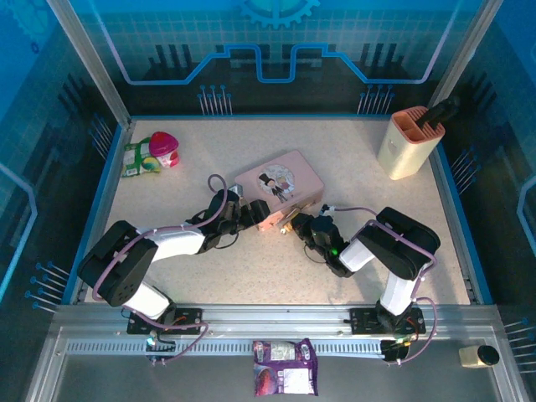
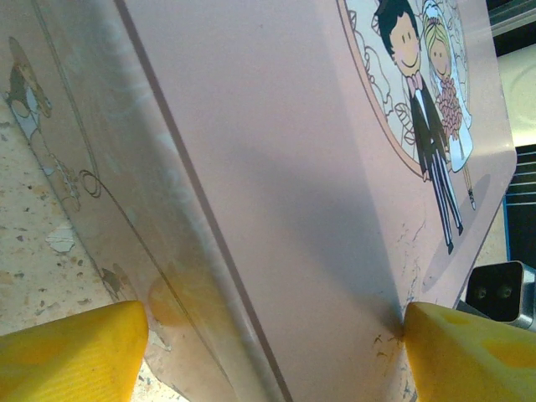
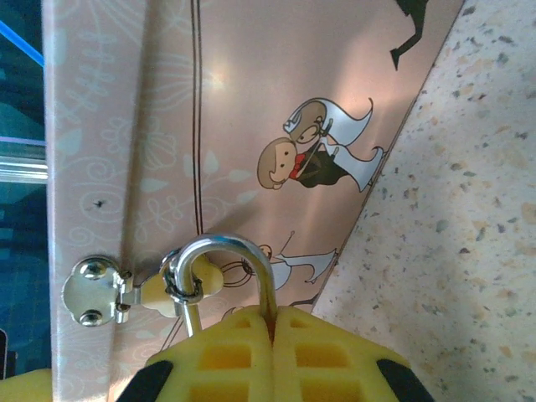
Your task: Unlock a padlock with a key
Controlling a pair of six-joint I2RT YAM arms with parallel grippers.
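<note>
The padlock [image 3: 224,241] hangs by its shackle from the hasp [image 3: 94,291] on the pink tin [image 3: 251,100], long axis 12-to-6. It sits at 12 o'clock of the nearer right gripper [image 3: 272,335], whose fingers are pressed together with one shackle leg entering their seam; body and key are hidden. The left gripper [image 2: 276,352] clamps across the lidded tin on the counter [image 3: 469,251].

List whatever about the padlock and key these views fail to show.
- Padlock body: right wrist view, the shut right fingers cover it; just its silver loop shows.
- Key: whether one is in the lock, those fingers hide; in the top view that spot is too small.
- Left fingers: left wrist view, cut off by the bottom edge beside the pink tin.
</note>
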